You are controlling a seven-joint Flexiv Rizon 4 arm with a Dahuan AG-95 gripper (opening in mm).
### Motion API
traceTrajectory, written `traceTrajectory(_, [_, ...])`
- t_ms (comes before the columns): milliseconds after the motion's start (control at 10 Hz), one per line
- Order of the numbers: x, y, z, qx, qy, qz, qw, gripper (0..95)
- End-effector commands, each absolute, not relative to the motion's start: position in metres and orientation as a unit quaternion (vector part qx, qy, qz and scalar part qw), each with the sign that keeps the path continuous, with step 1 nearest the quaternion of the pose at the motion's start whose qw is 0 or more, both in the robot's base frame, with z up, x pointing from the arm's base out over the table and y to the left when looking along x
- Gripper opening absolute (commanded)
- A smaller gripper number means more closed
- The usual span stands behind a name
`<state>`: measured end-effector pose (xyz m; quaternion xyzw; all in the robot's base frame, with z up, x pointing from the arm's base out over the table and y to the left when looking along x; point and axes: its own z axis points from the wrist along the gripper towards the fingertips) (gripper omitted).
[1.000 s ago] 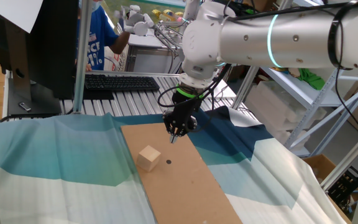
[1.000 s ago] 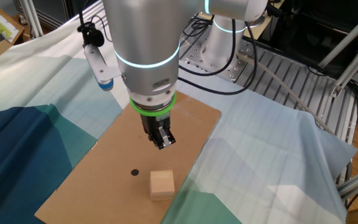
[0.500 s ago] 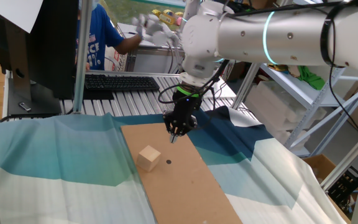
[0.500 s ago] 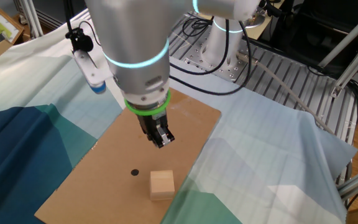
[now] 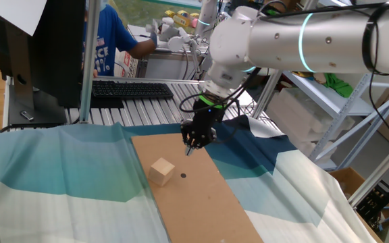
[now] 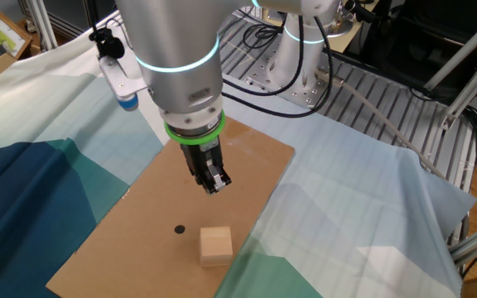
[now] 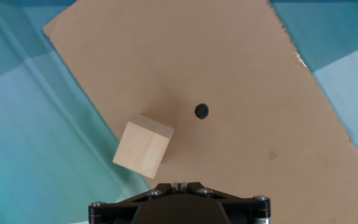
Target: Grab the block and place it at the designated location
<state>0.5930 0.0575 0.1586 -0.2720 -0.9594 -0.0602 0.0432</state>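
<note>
The block is a pale tan wooden cube. It rests on the brown cardboard sheet near its left edge. It also shows in the other fixed view and in the hand view. The designated location is a tiny black dot just right of the block, seen too in the other fixed view and the hand view. My gripper hangs above the cardboard, behind the block and apart from it, fingers together and empty. It shows in the other fixed view.
The cardboard lies on a blue, teal and white cloth. A keyboard and a metal slatted surface sit behind. A person in blue stands at the back left. Metal shelving is at the right.
The arm's upper body has swung and turned a little; the gripper tip has stayed almost in place above the cardboard. The block has not moved.
</note>
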Motion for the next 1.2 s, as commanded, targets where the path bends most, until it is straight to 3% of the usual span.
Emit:
traceTrajectory(100, [0.592, 0.057, 0.162, -0.332, -0.943, -0.006, 0.040, 0.0])
traceTrajectory(600, [0.598, 0.060, 0.167, -0.401, -0.914, -0.036, 0.055, 0.0])
traceTrajectory(1200, [0.620, 0.090, 0.170, -0.433, -0.899, -0.032, 0.054, 0.0])
